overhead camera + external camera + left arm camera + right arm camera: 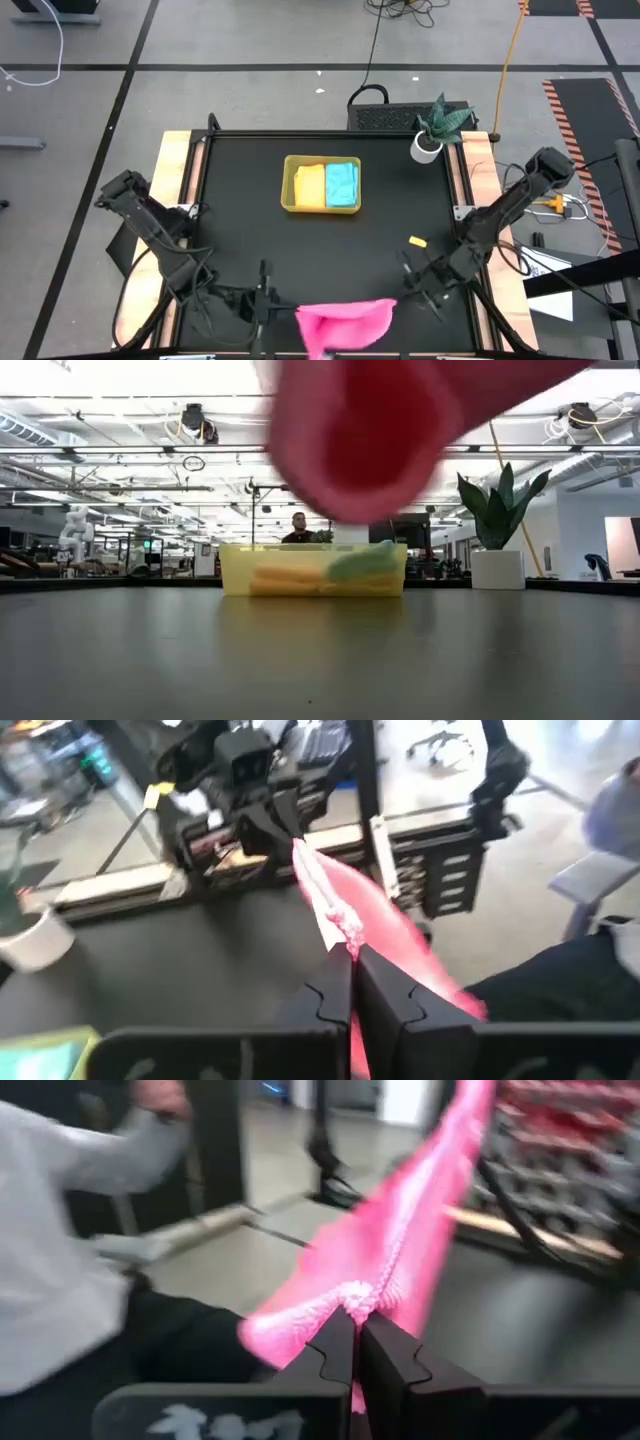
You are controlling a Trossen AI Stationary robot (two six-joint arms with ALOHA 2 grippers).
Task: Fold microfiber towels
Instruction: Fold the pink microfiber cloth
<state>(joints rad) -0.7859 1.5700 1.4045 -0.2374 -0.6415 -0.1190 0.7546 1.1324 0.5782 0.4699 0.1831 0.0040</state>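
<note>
Two hands grip the pink towel [345, 325], which hangs stretched between them above the near edge of the worktop [240, 240], well apart from the tray [322, 184]. Left hand [262, 300]: fingers pressed together, pinching one edge of the pink towel on the tray's near-left side; the left wrist view shows the fabric [345, 910] clamped at the fingertips [335, 982] and running tautly away toward the other arm. Right hand [418, 285]: fingers pressed together, pinching the opposite edge on the tray's near-right side; the right wrist view shows bunched pink pile [360, 1295] at the fingertips [340, 1342]. Inside the tray, a folded yellow towel [308, 186] lies beside a folded blue towel [342, 184], touching it. A small yellow piece [417, 241] is attached to the right hand, above the worktop. A potted plant [435, 128] stands at the far right corner, beyond the tray.
</note>
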